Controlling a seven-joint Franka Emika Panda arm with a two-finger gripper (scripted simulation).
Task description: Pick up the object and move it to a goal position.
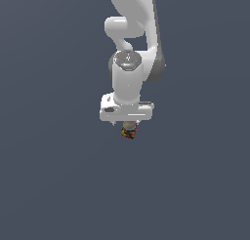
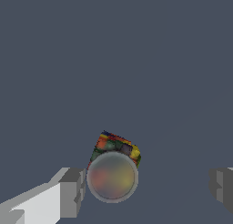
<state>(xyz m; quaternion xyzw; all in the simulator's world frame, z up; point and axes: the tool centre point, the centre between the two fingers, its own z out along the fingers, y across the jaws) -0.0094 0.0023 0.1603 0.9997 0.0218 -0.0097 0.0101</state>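
Gripper: spread wide, nothing pinched | Object: a stubby multicoloured item seen directly beneath the tool (pale top up), between the fingers but nearer one | Axis: roughly upright, slightly tilted | Grasp: judged not yet made.

Flat, even sim lighting, kinda dim slate-grey all over. No real cast shadows or glare, just soft shading on the white arm. Low-res renders, jagged edges; nothing's out of focus.
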